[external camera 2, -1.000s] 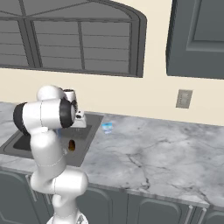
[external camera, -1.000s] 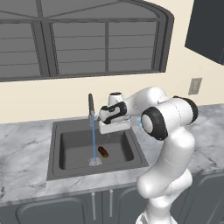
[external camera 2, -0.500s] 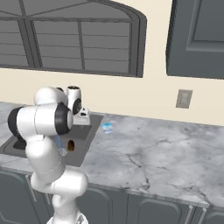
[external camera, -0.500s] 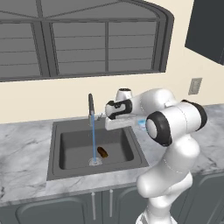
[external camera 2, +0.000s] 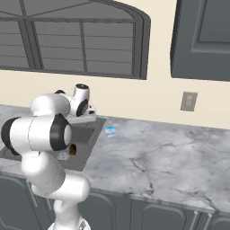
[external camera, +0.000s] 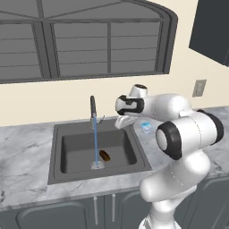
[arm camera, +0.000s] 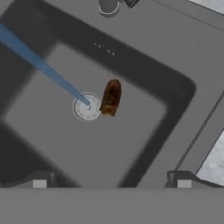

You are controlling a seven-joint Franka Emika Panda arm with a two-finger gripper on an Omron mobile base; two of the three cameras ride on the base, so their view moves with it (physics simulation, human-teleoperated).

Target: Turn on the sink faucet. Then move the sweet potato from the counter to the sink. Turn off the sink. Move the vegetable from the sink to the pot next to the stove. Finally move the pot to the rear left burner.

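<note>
Water (external camera: pixel 95 145) runs in a blue stream from the faucet (external camera: pixel 93 111) down to the drain (arm camera: pixel 87 106) of the sink (external camera: pixel 58 152), and the sweet potato (arm camera: pixel 110 97) lies on the basin floor just beside that drain, touching its ring as far as I can judge. My tool (external camera: pixel 120 121) hangs above the rear right corner of the basin, jaws spread wide and empty. Nothing lies between it and the sweet potato; the faucet stands to its left at the back rim.

A small blue-and-white object (external camera: pixel 146 127) sits on the grey marbled bench (external camera 2: pixel 170 161) right of the sink; I cannot tell what it is. Behind runs a cream wall with a dark arched window (external camera: pixel 89 40), an outlet plate (external camera 2: pixel 188 101) and a dark upper cabinet (external camera 2: pixel 202 38).

From my hand view I see the faucet base (arm camera: pixel 108 6) and both fingertips (arm camera: pixel 39 181) far apart. The right base view has my own arm covering most of the basin, with the sweet potato peeping out beside it.
</note>
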